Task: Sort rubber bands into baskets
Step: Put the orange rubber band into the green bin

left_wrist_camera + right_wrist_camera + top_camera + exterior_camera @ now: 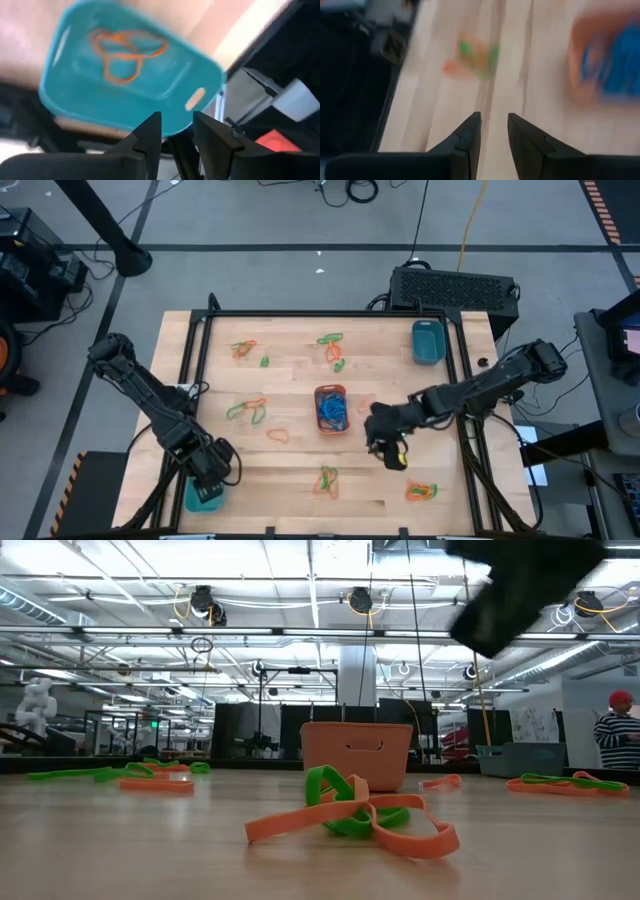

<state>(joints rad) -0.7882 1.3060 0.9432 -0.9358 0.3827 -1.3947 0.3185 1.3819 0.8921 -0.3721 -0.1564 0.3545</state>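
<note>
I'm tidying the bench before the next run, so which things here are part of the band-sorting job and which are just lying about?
Part of the job:
- rubber bands loose on the table
- orange basket holding blue bands
- teal basket at the far right
- teal basket under the left gripper, holding orange bands

Lying about:
- black case beyond the table
- cables on the floor

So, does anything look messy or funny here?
Colours look swapped: the orange basket holds blue bands, and the teal basket holds orange bands. Green-and-orange tangles lie loose on the table.
</note>
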